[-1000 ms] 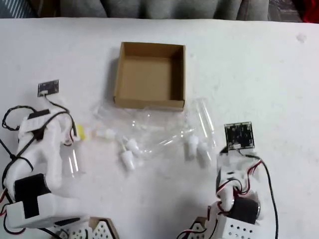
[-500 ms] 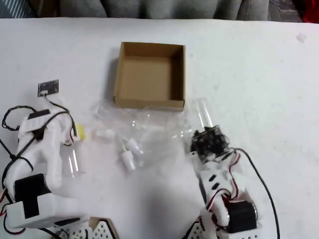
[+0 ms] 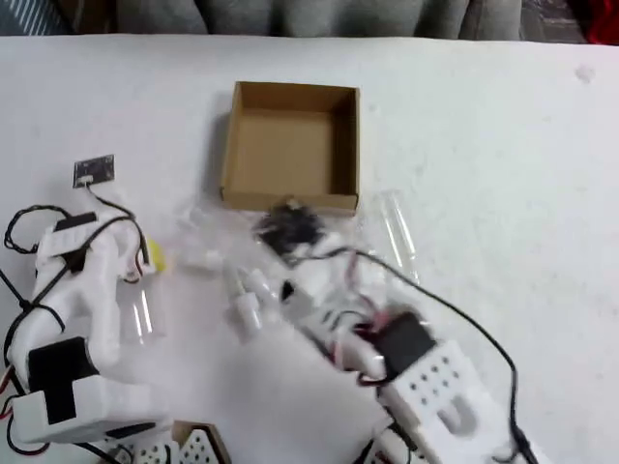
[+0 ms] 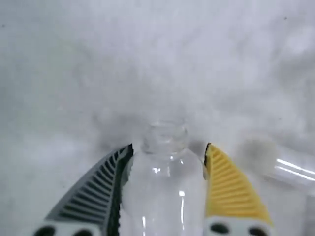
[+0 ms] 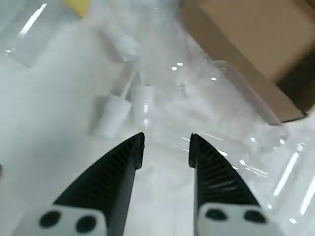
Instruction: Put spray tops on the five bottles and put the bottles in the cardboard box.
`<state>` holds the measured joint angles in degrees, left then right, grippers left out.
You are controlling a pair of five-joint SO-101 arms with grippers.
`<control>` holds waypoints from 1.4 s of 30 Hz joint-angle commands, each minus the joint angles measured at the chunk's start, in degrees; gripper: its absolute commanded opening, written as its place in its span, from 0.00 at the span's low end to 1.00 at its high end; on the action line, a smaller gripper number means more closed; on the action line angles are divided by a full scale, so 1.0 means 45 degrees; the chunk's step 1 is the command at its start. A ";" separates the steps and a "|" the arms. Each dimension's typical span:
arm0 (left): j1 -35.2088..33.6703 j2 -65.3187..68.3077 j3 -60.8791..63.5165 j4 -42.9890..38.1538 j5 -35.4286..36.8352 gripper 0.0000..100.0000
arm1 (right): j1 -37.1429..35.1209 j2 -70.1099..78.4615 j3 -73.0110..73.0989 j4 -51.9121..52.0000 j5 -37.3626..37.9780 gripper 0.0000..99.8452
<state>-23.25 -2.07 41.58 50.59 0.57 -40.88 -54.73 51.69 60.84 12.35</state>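
Note:
A clear uncapped bottle [image 4: 165, 196] sits between the black and yellow fingers of my left gripper [image 4: 167, 150], which is shut on it; from above the bottle [image 3: 143, 311] lies beside the left arm near the table's left side. My right gripper [image 5: 165, 140] is open and empty, hovering over white spray tops [image 5: 112, 115] and clear bottles [image 5: 246, 96] lying in front of the cardboard box [image 5: 246, 39]. In the high view the right arm [image 3: 329, 300] stretches across the pile toward the empty box [image 3: 232, 145]. Loose spray tops [image 3: 248, 309] lie at its left.
One clear bottle [image 3: 397, 232] lies to the right of the pile. A small circuit board [image 3: 94, 171] with a black cable at the left is the left arm's wrist camera. The arm bases take up the table's front edge.
The right arm has swung from the front right to the left and forward, over the pile of bottles and spray tops. The left arm and its bottle have kept still.

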 commanded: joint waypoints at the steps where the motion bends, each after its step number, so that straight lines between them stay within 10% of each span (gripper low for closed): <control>1: -0.0166 -0.0498 -0.0625 -0.0332 0.0117 0.03 | -0.2217 0.2237 -0.0742 -0.1475 -0.1153 0.12; 12: -0.0186 -0.0498 -0.0625 -0.0332 0.0117 0.03 | -0.3331 0.8371 -0.0430 -0.4796 -0.3165 0.23; 28: -0.0186 -0.0498 -0.0488 -0.0352 0.0117 0.03 | -0.3116 0.9954 -0.0352 -0.6164 -0.3204 0.02; 42: -0.0186 -0.0498 -0.0488 -0.0352 0.0117 0.03 | -0.1143 0.6632 -0.1641 0.0537 0.0977 0.02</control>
<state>-23.25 -2.07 41.58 50.42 0.57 -52.22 -16.40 47.56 54.15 9.54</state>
